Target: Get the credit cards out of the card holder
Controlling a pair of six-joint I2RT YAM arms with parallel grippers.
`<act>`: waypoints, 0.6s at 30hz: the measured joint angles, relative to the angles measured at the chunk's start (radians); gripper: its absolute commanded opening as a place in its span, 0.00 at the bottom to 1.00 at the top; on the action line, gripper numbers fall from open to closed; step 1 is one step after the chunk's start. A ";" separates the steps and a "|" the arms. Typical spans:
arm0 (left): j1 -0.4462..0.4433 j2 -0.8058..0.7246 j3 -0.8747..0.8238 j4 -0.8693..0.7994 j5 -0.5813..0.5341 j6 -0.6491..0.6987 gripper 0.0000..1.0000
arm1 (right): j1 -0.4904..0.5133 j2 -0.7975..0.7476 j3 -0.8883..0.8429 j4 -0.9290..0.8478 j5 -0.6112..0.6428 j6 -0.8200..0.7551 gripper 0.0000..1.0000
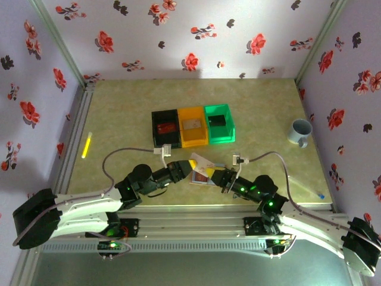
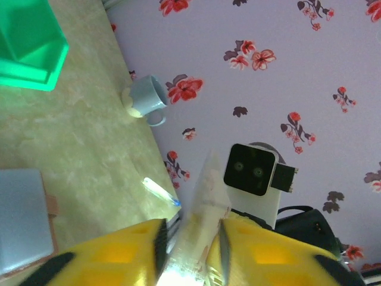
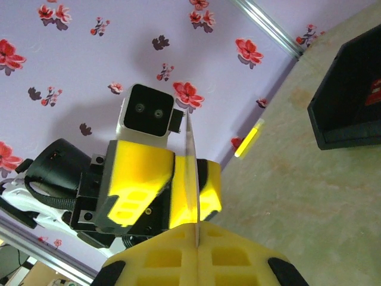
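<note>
Glossy black (image 1: 165, 127), orange (image 1: 193, 126) and green bins (image 1: 219, 123) line up beyond the grey-blue card holder (image 1: 201, 177) on the table; right gripper (image 3: 196, 241) pinches a thin stiff card (image 3: 191, 179), left gripper (image 1: 191, 166) loosely flanking it.

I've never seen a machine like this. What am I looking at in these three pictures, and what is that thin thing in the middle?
These are two robot arms bolted to a table's near edge, each ending in a yellow two-fingered pincer. One picture looks down from above; the other two come from small cameras on each wrist, so each arm sees its own fingers and the other arm.

On the table lie a black bin, an orange bin, a green bin, a mug, a yellow stick, a pen and a card holder.

The thin thing is a card. The right pincer is shut on its edge. The left pincer has a finger on either side of it, slightly apart.
</note>
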 measured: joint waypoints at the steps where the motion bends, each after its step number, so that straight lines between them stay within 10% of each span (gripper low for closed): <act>1: -0.001 0.000 -0.001 0.001 0.002 -0.001 0.39 | 0.000 -0.005 0.000 -0.001 0.000 -0.002 0.00; 18: 0.239 -0.380 0.196 -0.754 0.293 0.193 0.65 | 0.000 -0.195 0.055 -0.324 -0.125 -0.071 0.00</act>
